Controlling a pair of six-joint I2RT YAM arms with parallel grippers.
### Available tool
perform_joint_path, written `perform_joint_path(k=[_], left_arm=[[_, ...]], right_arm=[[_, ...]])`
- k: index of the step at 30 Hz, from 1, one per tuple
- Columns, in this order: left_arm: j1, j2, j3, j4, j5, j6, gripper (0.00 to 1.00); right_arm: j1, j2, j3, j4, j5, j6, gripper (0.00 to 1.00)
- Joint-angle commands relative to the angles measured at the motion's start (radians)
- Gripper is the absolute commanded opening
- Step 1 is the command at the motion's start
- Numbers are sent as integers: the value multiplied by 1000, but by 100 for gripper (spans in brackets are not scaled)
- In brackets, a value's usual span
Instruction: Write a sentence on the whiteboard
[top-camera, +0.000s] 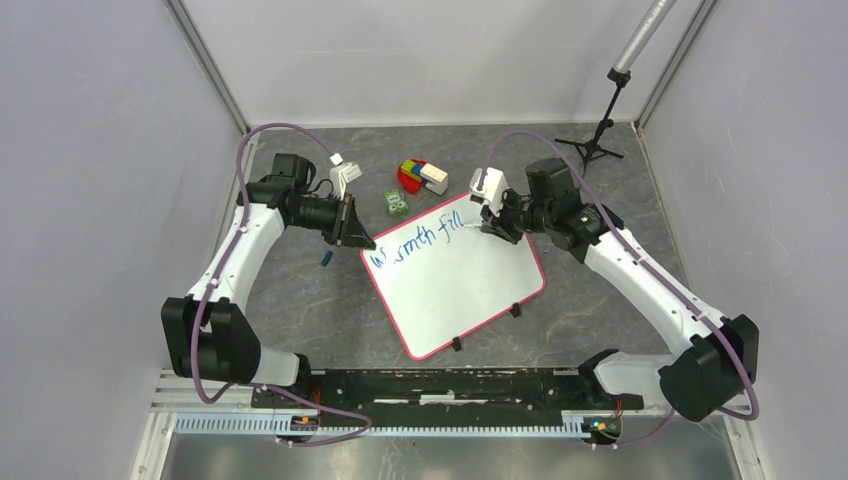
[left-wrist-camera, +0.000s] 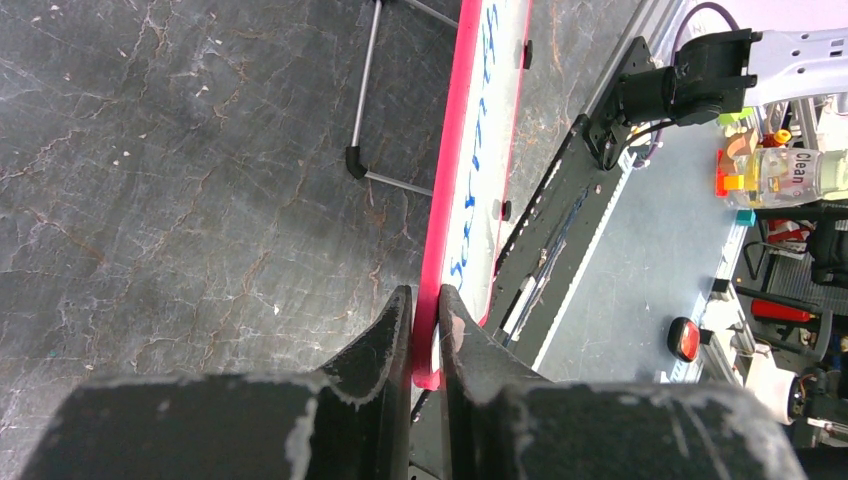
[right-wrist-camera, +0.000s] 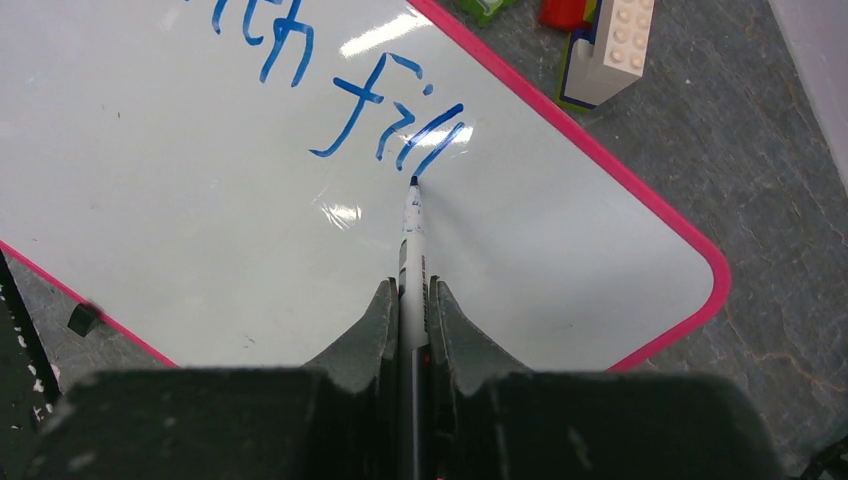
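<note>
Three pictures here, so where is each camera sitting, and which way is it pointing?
Top view: above and behind the arms, looking down at the whiteboard; both arms show whole.
Left wrist: on the left arm, looking along the left hand, shut on the board's pink rim.
Right wrist: on the right arm, looking down the right hand at the marker tip by the blue sentence.
Shared: all three show the whiteboard and its writing.

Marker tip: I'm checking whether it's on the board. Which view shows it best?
Right wrist: the marker tip sits at the foot of the sentence's last stroke on the whiteboard, the right gripper clamping the marker. Top external shows it too small to judge; left wrist shows the board edge-on, no marker.
</note>
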Motion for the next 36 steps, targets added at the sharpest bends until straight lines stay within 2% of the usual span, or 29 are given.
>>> perform_joint_path(k=[1, 7, 36], left_arm=[[-3, -15, 0, 17, -32, 28, 2], [-4, -21, -3, 18, -32, 27, 2], [-3, -13, -3, 18, -39, 29, 2]], right_arm=[[-1, -20, 33, -24, 18, -19, 0], [-4, -17, 96, -7, 49, -8, 0], [-3, 44, 81, 29, 17, -6, 0]])
